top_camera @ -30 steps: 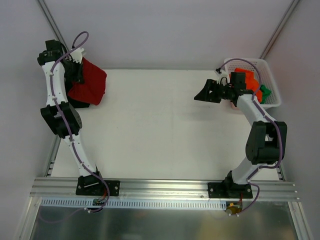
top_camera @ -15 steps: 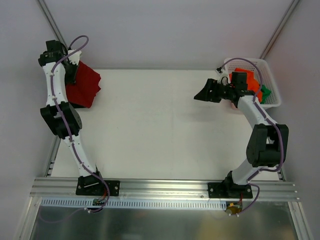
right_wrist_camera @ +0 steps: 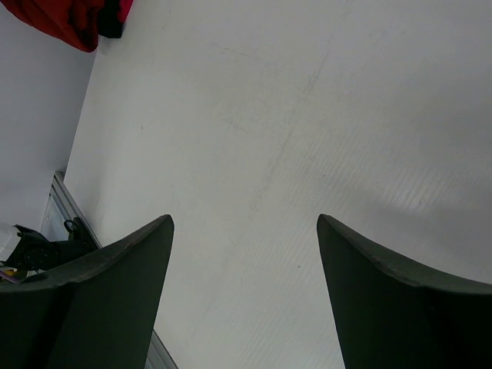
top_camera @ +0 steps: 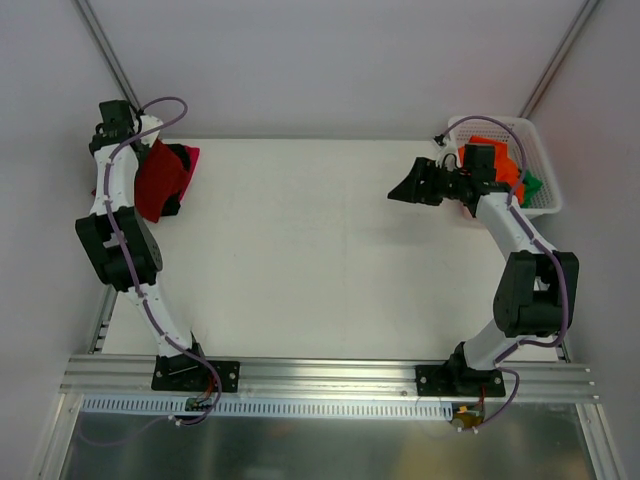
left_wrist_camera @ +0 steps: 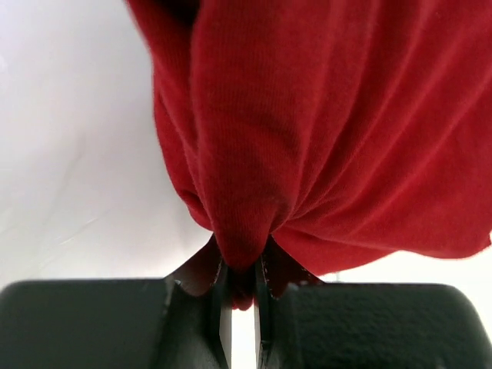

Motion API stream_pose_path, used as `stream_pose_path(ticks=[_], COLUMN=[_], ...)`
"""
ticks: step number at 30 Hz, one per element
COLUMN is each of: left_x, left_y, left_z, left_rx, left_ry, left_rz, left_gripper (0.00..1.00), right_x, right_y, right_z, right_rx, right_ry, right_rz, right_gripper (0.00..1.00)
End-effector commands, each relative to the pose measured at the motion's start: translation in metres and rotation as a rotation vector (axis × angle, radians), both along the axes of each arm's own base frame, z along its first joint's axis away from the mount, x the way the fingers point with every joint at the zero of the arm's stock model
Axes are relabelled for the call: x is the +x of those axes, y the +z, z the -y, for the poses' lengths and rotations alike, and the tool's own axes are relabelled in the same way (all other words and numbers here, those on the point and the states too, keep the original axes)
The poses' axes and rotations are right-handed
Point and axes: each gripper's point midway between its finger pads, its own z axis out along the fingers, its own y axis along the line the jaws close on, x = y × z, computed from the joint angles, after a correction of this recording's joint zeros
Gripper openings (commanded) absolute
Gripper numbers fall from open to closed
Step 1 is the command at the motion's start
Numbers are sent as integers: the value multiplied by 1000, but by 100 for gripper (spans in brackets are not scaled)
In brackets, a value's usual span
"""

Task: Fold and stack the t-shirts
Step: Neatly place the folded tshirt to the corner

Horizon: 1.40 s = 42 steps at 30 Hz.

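Observation:
My left gripper (top_camera: pixel 146 152) is shut on a dark red t-shirt (top_camera: pixel 160 182) and holds it bunched and hanging at the table's far left edge. In the left wrist view a fold of the shirt (left_wrist_camera: pixel 307 115) is pinched between the jaws of that gripper (left_wrist_camera: pixel 242 278). A bit of black cloth (top_camera: pixel 173 205) shows beside the shirt. My right gripper (top_camera: pixel 405 190) is open and empty above the table, left of the basket. The right wrist view shows its jaws (right_wrist_camera: pixel 244 223) wide apart over bare table, with the red shirt (right_wrist_camera: pixel 61 19) far off.
A white lattice basket (top_camera: pixel 540 150) at the back right corner holds orange (top_camera: pixel 500 160) and green (top_camera: pixel 530 184) shirts. Metal frame rails run along the table's left and near edges.
My left gripper has swung left with the dark red shirt, which now hangs narrower at the table's edge. The right arm has barely moved.

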Motion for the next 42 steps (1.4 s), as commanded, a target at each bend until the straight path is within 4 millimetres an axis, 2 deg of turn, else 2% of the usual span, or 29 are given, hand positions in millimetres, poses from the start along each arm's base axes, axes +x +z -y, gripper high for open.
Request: stream_pose_path(ticks=[1, 2, 4, 6, 7, 8, 9, 13, 16, 17, 18, 19, 20, 21, 22, 23, 25, 26, 27, 28, 29, 30, 31, 33, 34, 38, 40, 41, 42], left_x=[-2, 5, 7, 15, 17, 20, 22, 27, 24, 18, 17, 14, 5, 6, -2, -12, -26, -34, -47, -57, -64, -75, -86, -98, -107, -128, -130, -126, -121], left_y=[70, 83, 86, 97, 97, 95, 95, 79, 85, 101, 105, 98, 111, 106, 89, 98, 71, 74, 54, 36, 34, 19, 1, -9, -25, -54, -67, -68, -67], left_z=[-32, -37, -39, -40, -40, -40, -40, -44, -40, -36, -30, -21, -8, 12, 27, 52, 86, 109, 124, 134, 149, 158, 167, 175, 177, 182, 179, 174, 165], left_rx=[236, 275, 305, 327, 324, 319, 322, 397, 413, 415, 386, 351, 317, 235, 188, 161, 62, 19, -60, -109, -166, -219, -258, -266, -276, -327, -320, -292, -234], left_ry=[37, 43, 33, 29, 26, 24, 21, 11, 10, 11, 3, -16, -40, -94, -125, -170, -223, -263, -270, -275, -310, -318, -340, -367, -364, -337, -318, -309, -299], left_rz=[162, 226, 247, 312, 323, 330, 343, 356, 419, 468, 506, 505, 531, 543, 509, 520, 465, 470, 405, 362, 365, 318, 274, 256, 223, 167, 164, 184, 212], left_gripper=[0, 0, 8, 35, 43, 58, 98, 99, 99, 99, 99, 99, 99, 99, 99, 99, 99, 99, 99, 99, 99, 99, 99, 99, 99, 99, 99, 99, 99], right_x=[-2, -2, -2, -2, -2, -1, -2, -1, -1, -1, 0, 1, 0, 0, 0, -1, -2, -12, -10, -13, -22, -22, -26, -29, -26, -30, -42, -38, -45], right_y=[19, 20, 19, 19, 18, 19, 20, 20, 19, 18, 18, 17, 14, 12, 10, 11, 1, -9, -10, -13, -20, -17, -26, -27, -27, -28, -38, -46, -51], right_z=[-1, -1, -1, -1, -1, -1, -1, 0, 1, 0, 1, 1, 1, -1, -2, -4, -13, -18, -32, -40, -44, -58, -61, -78, -82, -121, -132, -138, -145], right_rx=[18, 18, 18, 16, 16, 17, 17, 14, 12, 10, 6, -5, -18, -34, -48, -79, -161, -210, -304, -355, -421, -542, -607, -695, -712, -559, -550, -576, -604], right_ry=[9, 11, 11, 13, 13, 12, 14, 9, 7, 8, 5, 11, 17, 22, 22, 40, 68, 96, 166, 203, 242, 316, 353, 406, 418, 513, 574, 595, 625], right_rz=[58, 61, 59, 60, 58, 60, 61, 64, 61, 59, 59, 67, 51, 49, 47, 59, 53, 6, 61, 69, 49, 133, 133, 220, 246, 132, 51, 49, 50], right_gripper=[79, 79, 79, 79, 79, 79, 79, 79, 79, 79, 79, 79, 79, 79, 79, 79, 79, 79, 79, 79, 79, 79, 78, 79, 79, 79, 78, 77, 77])
